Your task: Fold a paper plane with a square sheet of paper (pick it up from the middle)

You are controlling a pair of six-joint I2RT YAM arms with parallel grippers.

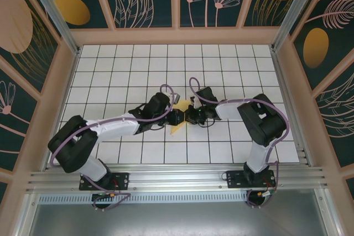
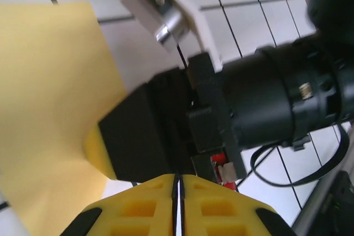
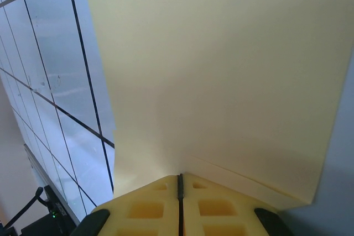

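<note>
From above, your left gripper (image 1: 175, 118) and right gripper (image 1: 188, 116) meet nose to nose over the yellow sheet (image 1: 177, 128), mid-table (image 1: 110, 70). Left wrist: pads slightly apart, holding nothing, the sheet (image 2: 44, 109) off to their left. Right wrist: pads closed, pinching the sheet's (image 3: 221, 70) edge.

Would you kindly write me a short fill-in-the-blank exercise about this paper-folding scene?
1. The square sheet of paper is pale ___.
2. The right gripper is ___ on the paper.
3. The table is marked as a grid of ___ tiles.
Missing words: yellow; shut; white.
</note>
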